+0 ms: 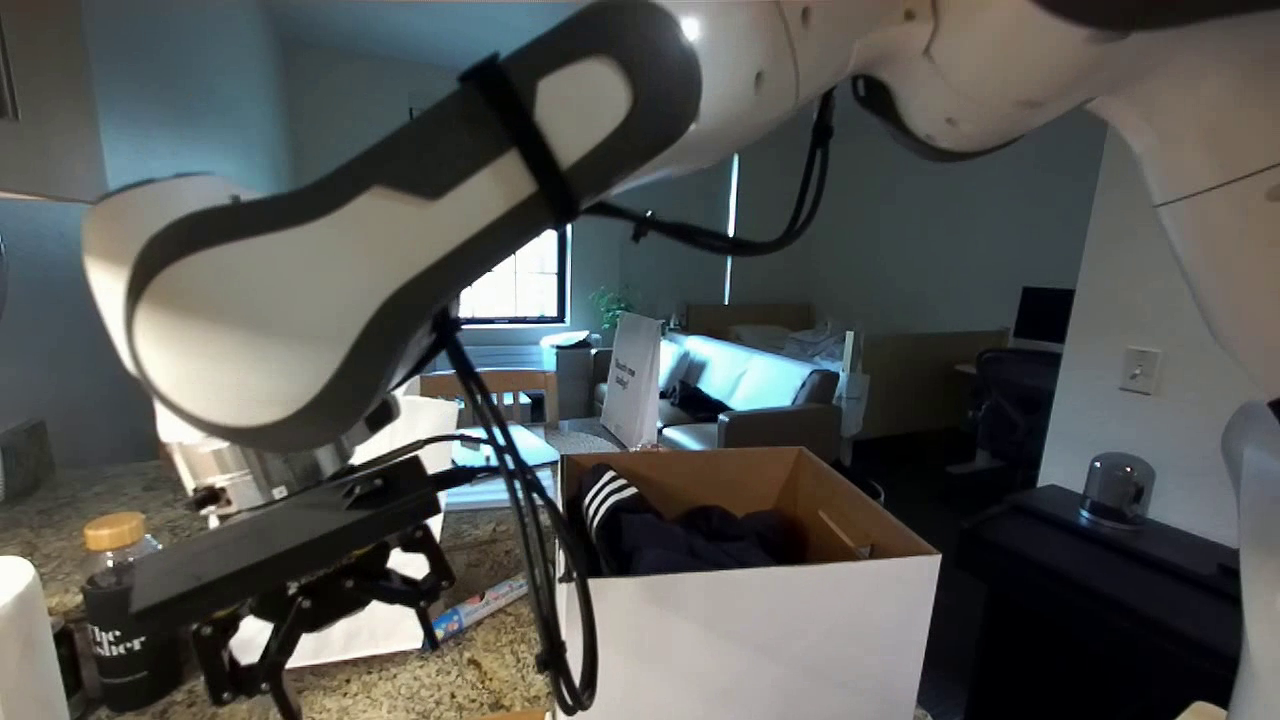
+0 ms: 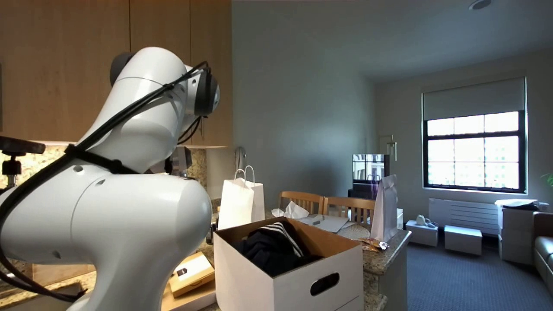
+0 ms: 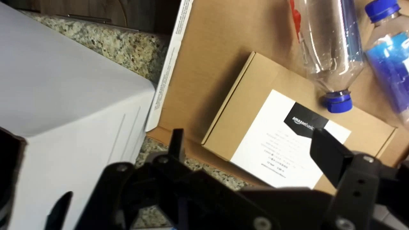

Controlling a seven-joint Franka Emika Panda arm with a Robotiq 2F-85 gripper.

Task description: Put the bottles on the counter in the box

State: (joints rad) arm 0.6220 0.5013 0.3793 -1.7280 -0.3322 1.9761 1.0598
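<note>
1. The package (image 3: 243,118): "amazonbasic", in white on the black patch of its label (image 3: 278,153), is as much as shows; the finer lines below are too blurred to read.
2. The dark bottle (image 1: 125,655): "The", with a word ending in "sher".
3. The bag (image 1: 632,380): two short lines, too small to read surely.
4. The tray (image 3: 167,73): fine print along its white edge, unreadable.
</note>
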